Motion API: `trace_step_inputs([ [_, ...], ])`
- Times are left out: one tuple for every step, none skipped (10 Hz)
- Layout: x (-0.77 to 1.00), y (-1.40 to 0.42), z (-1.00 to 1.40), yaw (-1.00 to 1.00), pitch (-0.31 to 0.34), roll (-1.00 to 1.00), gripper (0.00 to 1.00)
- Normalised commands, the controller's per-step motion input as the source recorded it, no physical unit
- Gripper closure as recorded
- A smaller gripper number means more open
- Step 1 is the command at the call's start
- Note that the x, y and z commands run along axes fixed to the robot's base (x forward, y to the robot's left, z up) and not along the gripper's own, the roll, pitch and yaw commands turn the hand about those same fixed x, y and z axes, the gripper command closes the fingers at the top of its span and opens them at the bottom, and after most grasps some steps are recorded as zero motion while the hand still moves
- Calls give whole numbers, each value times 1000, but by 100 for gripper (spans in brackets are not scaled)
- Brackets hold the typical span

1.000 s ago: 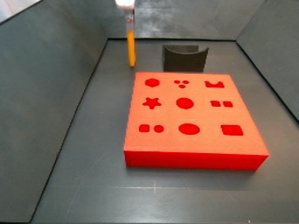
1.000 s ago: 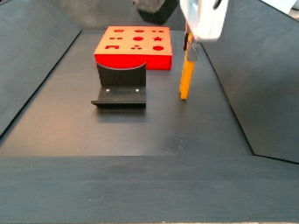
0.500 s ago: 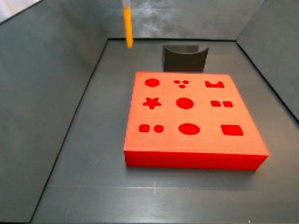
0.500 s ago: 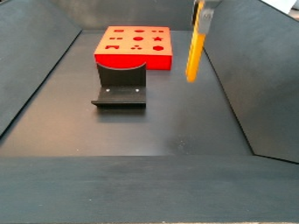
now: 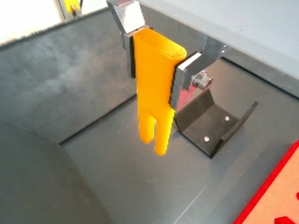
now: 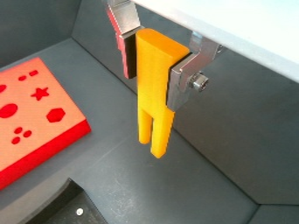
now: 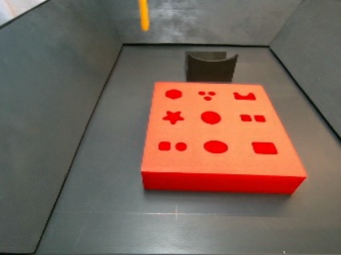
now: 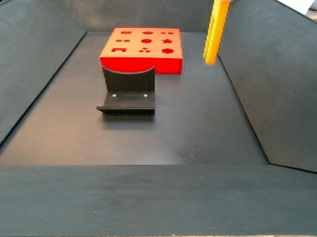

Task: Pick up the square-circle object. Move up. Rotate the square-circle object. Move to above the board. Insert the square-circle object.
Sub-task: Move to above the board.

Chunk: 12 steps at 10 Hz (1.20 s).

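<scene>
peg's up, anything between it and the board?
Nothing visible. The gripper holds the square-circle object upright, clear of the floor, off to the side of the board. The fixture sits low beside the board, under any direct path.

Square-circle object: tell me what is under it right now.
The square-circle object hangs upright, shut in the claw. In both wrist views only bare dark floor lies below its lower end. The board and fixture sit off to the sides. Nothing there is covered.
</scene>
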Motion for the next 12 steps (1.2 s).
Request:
trace_step_inputs([
  [1,43,683,-7,106,23,100],
  [6,34,459,-10,106,16,100],
  [9,30,294,-12,106,11,100],
  [211,-1000,182,1000,54,-3,100],
  [214,-1000,159,1000,53,0,100],
  [216,-1000,168,1000,57,1,100],
  [221,-1000,174,1000,61,-8,100],
  [226,-1000,170,1000,65,-8,100],
  [232,-1000,173,1000,71,-6,100],
  [242,-1000,177,1000,79,-10,100],
  [253,-1000,177,1000,85,-13,100],
  [264,-1000,180,1000,95,-11,100],
])
